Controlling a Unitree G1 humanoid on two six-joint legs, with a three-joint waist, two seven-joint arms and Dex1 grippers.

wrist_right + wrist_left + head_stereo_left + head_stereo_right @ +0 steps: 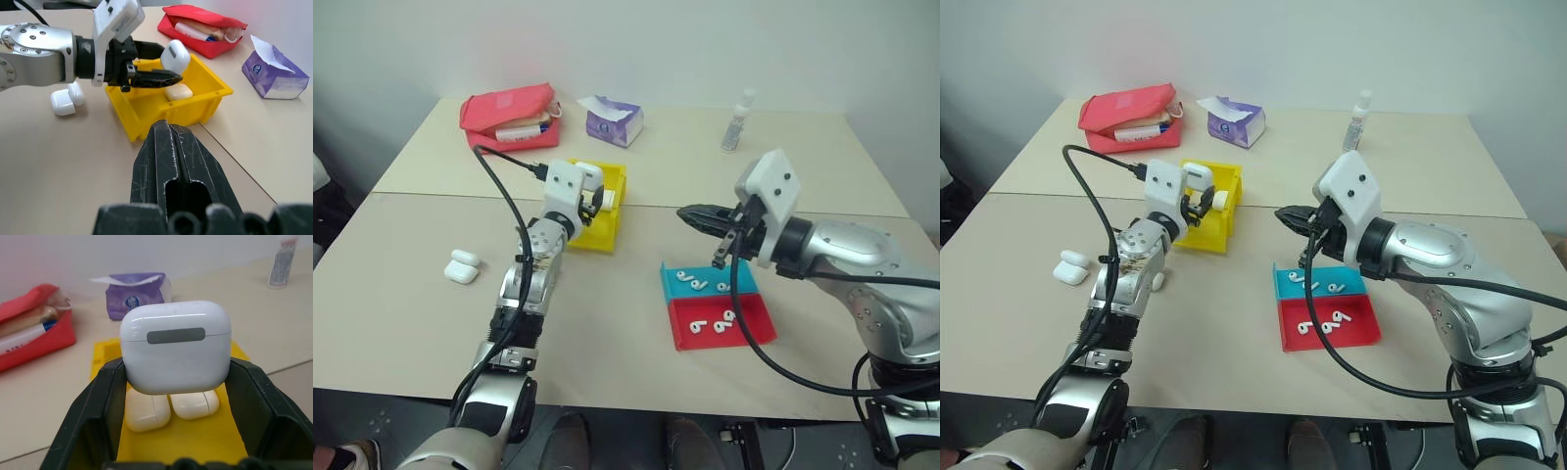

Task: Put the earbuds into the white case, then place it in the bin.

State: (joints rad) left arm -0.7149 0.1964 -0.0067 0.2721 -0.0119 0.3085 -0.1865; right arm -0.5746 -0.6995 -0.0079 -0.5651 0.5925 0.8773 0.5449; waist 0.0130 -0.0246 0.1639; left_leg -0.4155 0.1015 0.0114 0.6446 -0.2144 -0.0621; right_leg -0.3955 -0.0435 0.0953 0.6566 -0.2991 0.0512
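On the near part of the tabletop (pixel 401 323), well to the left, two white cases (pixel 462 266) lie side by side, touching. To their right the left pincer (pixel 1199 199) reaches out level over the yellow bin (pixel 146 110), its two black fingers set on either side of a closed white case (pixel 175 346); the case sits between them at the fingertips, above the bin's inside, and whether the fingers press it or have just let go cannot be told. Under it, on the bin's floor, two more cases (pixel 168 409) lie next to each other. Further right, nearer the front edge, a teal tray (pixel 705 282) and a red tray (pixel 744 328) lie touching, the teal one behind the red one, each with a few loose earbuds (pixel 715 326) in it. Above the teal tray's far side hangs the right pincer (pixel 697 214), its fingers pressed together with nothing between them, pointing toward the bin. Along the far side of the tabletop, from left to right, lie an open red pouch (pixel 509 116), a purple tissue pack (pixel 615 121) and a small clear bottle (pixel 737 121).
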